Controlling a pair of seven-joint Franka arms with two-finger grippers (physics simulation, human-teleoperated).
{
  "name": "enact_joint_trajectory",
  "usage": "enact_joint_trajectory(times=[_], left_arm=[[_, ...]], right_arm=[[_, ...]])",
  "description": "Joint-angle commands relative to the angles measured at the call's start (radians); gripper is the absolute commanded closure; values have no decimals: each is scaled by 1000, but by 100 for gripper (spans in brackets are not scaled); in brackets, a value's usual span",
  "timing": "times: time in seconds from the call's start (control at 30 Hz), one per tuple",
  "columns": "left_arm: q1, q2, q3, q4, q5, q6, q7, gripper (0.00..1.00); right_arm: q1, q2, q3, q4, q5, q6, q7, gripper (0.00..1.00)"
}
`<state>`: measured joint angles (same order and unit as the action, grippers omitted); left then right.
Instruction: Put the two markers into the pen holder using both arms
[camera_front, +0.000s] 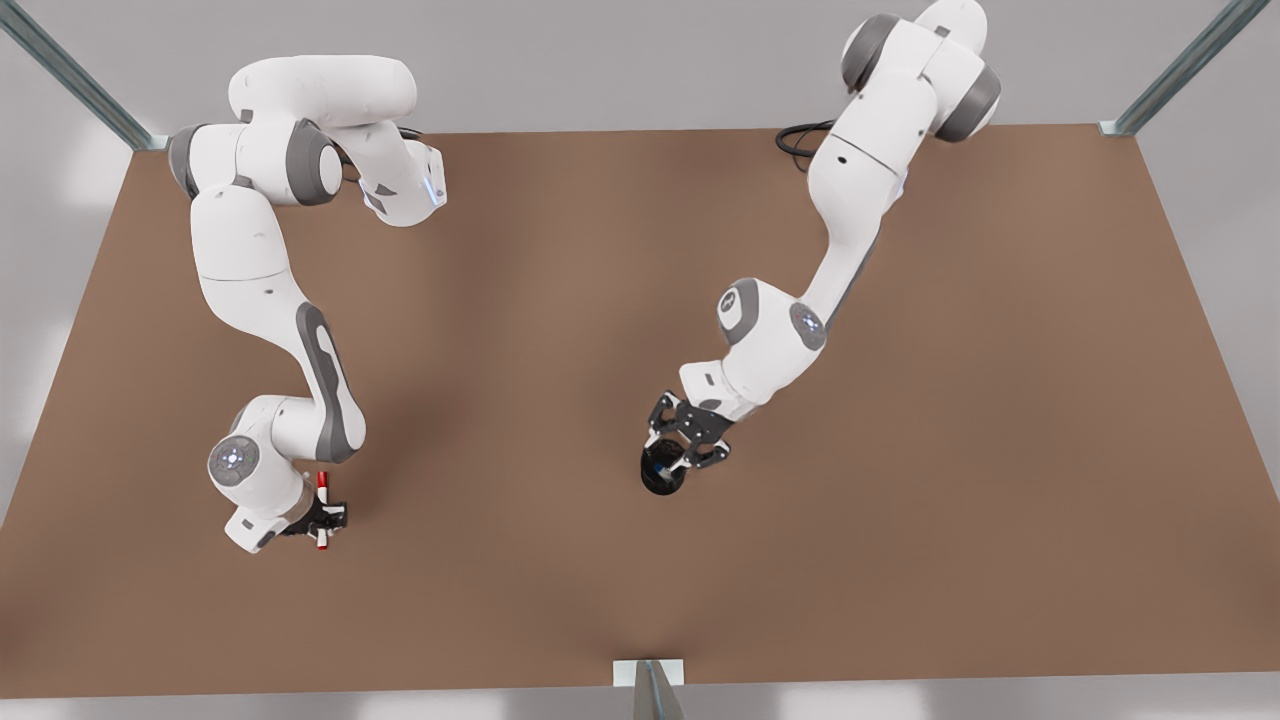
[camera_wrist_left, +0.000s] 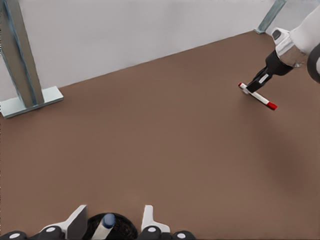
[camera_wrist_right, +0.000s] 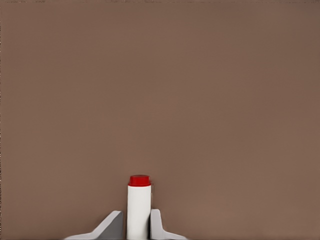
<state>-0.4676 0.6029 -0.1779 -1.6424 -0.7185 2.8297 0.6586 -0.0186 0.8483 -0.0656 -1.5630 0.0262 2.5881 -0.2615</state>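
The black pen holder (camera_front: 660, 480) stands mid-table, and the blue-capped marker (camera_front: 657, 464) is upright inside it. My left gripper (camera_front: 672, 462) hovers over the holder, open. In the left wrist view the holder (camera_wrist_left: 125, 230) and the blue marker (camera_wrist_left: 106, 222) sit between its spread fingers (camera_wrist_left: 77, 222). At the front view's left, my right gripper (camera_front: 325, 518) is shut on the red-capped marker (camera_front: 322, 490), low over the table. That marker (camera_wrist_right: 139, 205) juts out from between the right gripper's fingers (camera_wrist_right: 112, 225). Farther off, the left wrist view shows the red marker (camera_wrist_left: 257, 96) held level.
The brown table (camera_front: 620, 300) lies bare between the two arms. Metal frame posts stand at the back corners (camera_front: 1125, 125) and the front edge (camera_front: 648, 680), one seen close by (camera_wrist_left: 27, 95). A black cable (camera_front: 800, 140) lies by the left arm's base.
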Motion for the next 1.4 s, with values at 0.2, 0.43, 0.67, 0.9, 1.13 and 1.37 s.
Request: enact_joint_trajectory(times=[0.2,0.43,0.67,0.9,1.13,1.37], left_arm=[[182,-238,219,245,726,-1078,-718,0],[379,-391,113,245,815,-1253,-691,0],[383,-316,113,260,815,-1259,-689,0],[386,-295,113,260,814,-1227,-692,0],[386,-261,113,259,812,-1205,-691,0],[386,-252,115,259,803,-1190,-691,0]], right_arm=[[6,-64,4,14,-6,-112,-9,71],[152,-413,84,29,-9,-480,145,70],[219,-454,359,92,-141,-502,619,70],[410,-285,349,317,-207,-267,783,68],[519,-134,306,471,-235,-48,867,69],[545,-130,303,425,-238,-71,866,69]])
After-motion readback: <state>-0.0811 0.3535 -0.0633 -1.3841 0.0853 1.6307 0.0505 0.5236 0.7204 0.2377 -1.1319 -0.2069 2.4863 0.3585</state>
